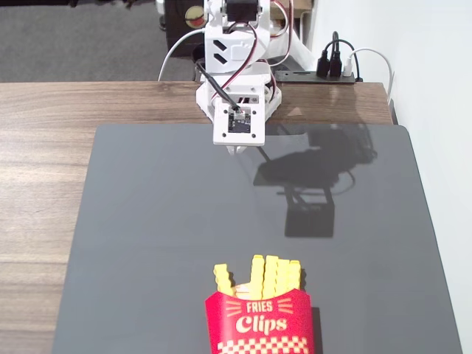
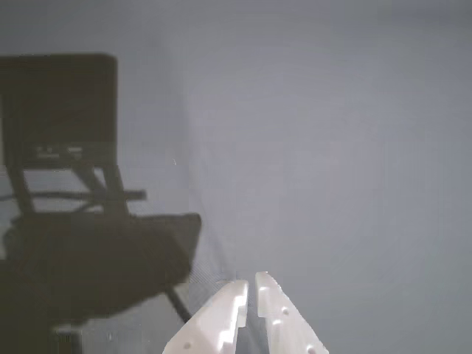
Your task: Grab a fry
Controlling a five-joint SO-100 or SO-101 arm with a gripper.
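Several yellow crinkle-cut fries (image 1: 259,275) stand upright in a red "Fries Clips" carton (image 1: 259,324) at the near edge of the dark grey mat in the fixed view. One fry (image 1: 223,279) leans at the carton's left. My white gripper (image 1: 237,151) hangs at the mat's far edge, well away from the fries. In the wrist view the gripper (image 2: 251,284) enters from the bottom with its two white fingers nearly together and nothing between them, over bare mat. No fry shows in the wrist view.
The dark grey mat (image 1: 162,221) lies on a wooden table (image 1: 44,177). The arm's base (image 1: 236,44) stands at the table's far edge, with a power strip and cables (image 1: 335,70) to its right. The arm's shadow (image 1: 310,177) falls on the mat.
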